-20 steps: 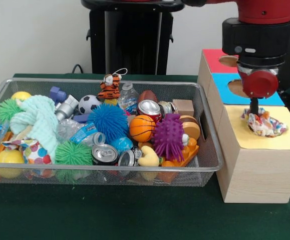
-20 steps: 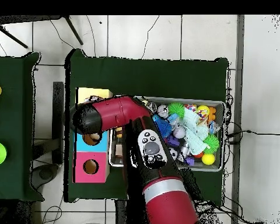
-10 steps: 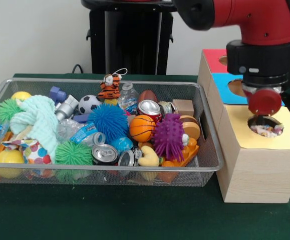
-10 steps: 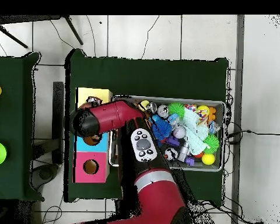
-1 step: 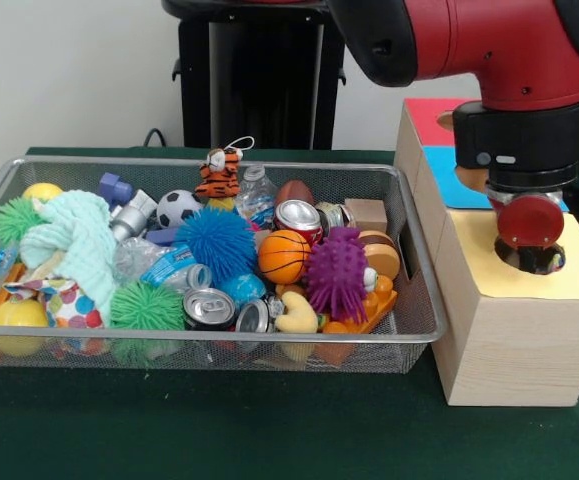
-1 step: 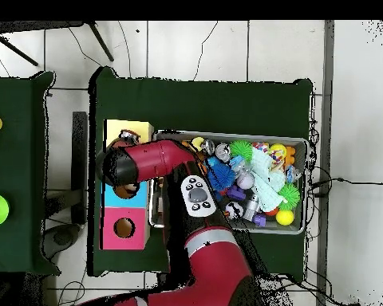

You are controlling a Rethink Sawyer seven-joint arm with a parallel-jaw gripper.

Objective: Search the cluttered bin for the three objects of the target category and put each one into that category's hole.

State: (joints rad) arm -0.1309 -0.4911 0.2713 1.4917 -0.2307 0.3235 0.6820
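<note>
My gripper (image 5: pixel 531 248) hangs at the mouth of the round hole (image 5: pixel 539 260) in the yellow top of the wooden box (image 5: pixel 509 340). The red wrist hides most of it, and the hole looks dark inside. In the wire bin (image 5: pixel 199 162), a mint green cloth (image 5: pixel 74 240) lies at the left, with a dotted cloth (image 5: pixel 64 300) below it. From overhead, my red arm (image 6: pixel 147 163) reaches across the box's yellow end (image 6: pixel 131 127) and covers the gripper.
The box also has a blue section (image 5: pixel 439 170) and a red section (image 5: pixel 424 115), each with a hole. The bin holds spiky balls, cans, a small basketball (image 5: pixel 284 256), a soccer ball (image 5: pixel 177 208), a tiger toy (image 5: pixel 217 175) and bottles.
The patterned cloth that sat in the yellow hole's mouth has dropped mostly out of sight. The wrist has come lower over the hole and the upper arm has swung into the front view.
</note>
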